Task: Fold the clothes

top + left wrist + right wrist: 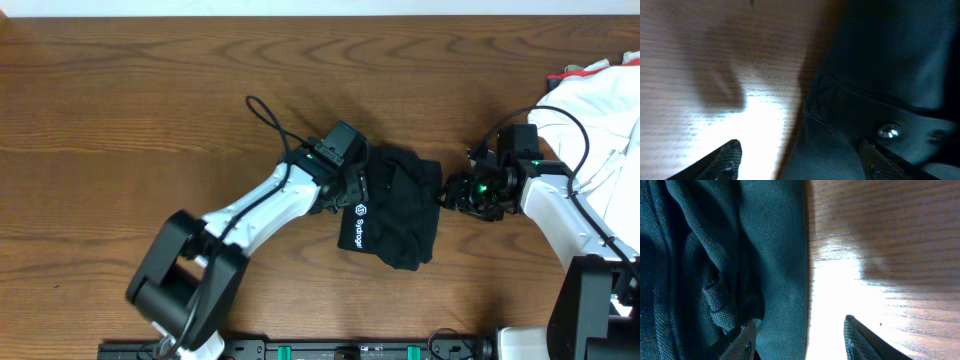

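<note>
The clothes, one black shirt (400, 205) with a small white logo (357, 228), lie bunched and folded in the middle of the wooden table (150, 110). My left gripper (352, 182) is at the shirt's left edge. In the left wrist view it (802, 162) is open: one finger is over bare wood, the other over the fabric (875, 75) near a metal snap (888, 131). My right gripper (448, 193) is at the shirt's right edge. It (800, 340) is open too, straddling the hem of the shirt (770, 255), with nothing pinched.
A heap of white cloth (600, 110) lies at the right edge behind the right arm, with something red (562, 74) at its top. A black cable (268, 115) loops over the table behind the left arm.
</note>
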